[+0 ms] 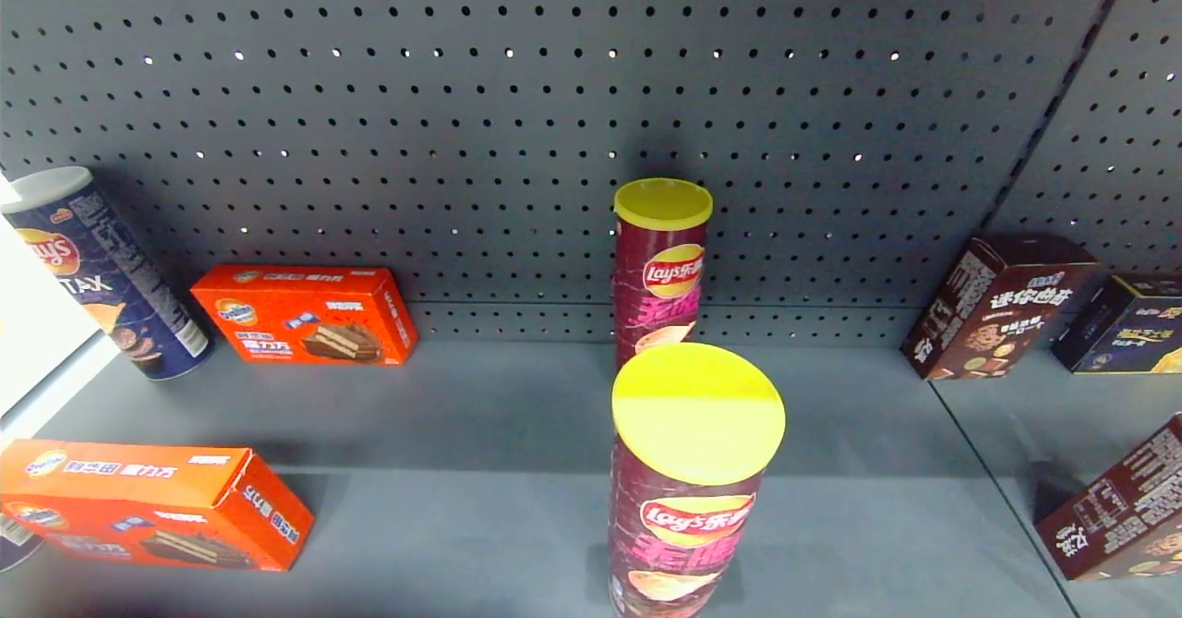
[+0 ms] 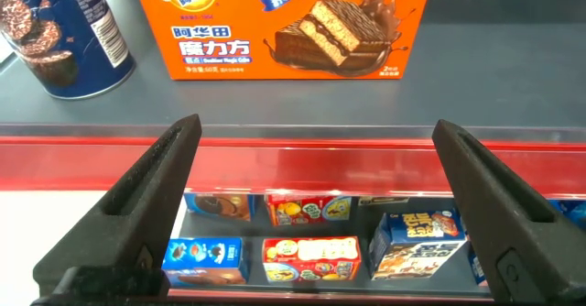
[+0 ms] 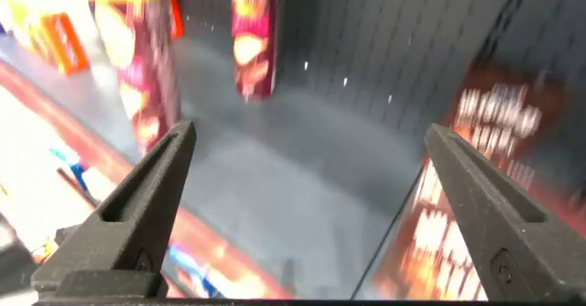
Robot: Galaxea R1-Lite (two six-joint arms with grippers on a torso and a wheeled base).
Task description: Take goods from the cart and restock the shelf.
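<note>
**Head view.** Grey shelf (image 1: pixel 480 433) with pegboard back (image 1: pixel 554 91).
- Two maroon, yellow-lidded chip cans, both upright near the middle: rear can (image 1: pixel 662 267) against the pegboard, front can (image 1: pixel 688 489) in line before it, near the shelf's front edge.
- Two orange boxes (image 1: pixel 309 313) and a blue can (image 1: pixel 102 272) to the left.
- Brown boxes (image 1: pixel 997 309) to the right.

**Left wrist view.**
- Left claw (image 2: pixel 316 214): spread wide, empty, hanging outside the red shelf rail (image 2: pixel 302 164).
- The front orange box and the blue can sit just behind the rail.
- Small cartons (image 2: pixel 311 258) on the lower tier.

**Right wrist view (blurred).**
- Right claw (image 3: pixel 307 214): spread wide, empty, out in front of the shelf.

**Handling note.** The cans look stocked, so the likely next step is fetching more goods. Move the right claw straight back with its jaws wide, clear of the tall front can, which would probably tip easily.
</note>
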